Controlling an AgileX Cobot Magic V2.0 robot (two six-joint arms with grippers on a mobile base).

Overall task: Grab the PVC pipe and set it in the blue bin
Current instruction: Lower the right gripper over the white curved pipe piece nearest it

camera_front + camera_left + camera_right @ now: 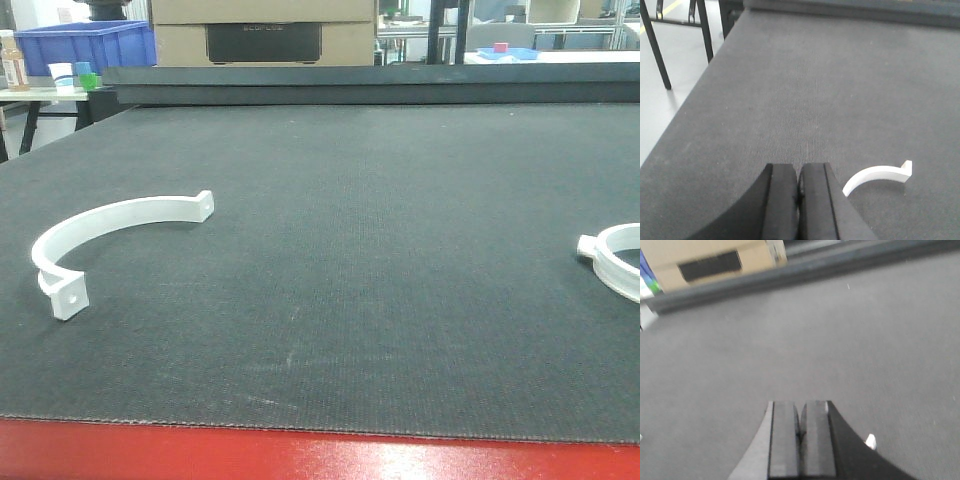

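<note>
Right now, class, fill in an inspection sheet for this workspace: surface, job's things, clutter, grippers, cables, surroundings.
Surface: dark grey textured mat, red front edge.
Job's things: white curved plastic half-ring lying left; second white curved piece cut off at right edge; blue plastic bin on far side table.
Clutter: nothing seen on the mat.
Grippers: left gripper shut, empty; right gripper shut, empty.
Cables: nothing seen.
Surroundings: brown cardboard box behind the table.

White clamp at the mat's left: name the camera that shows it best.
The exterior front-facing view: the whole white clamp shows, both tabbed ends. The left wrist view catches only part of an arc and one tab, probably the same piece, beside the shut left claw. The right wrist view shows only an unidentifiable white speck.
</note>
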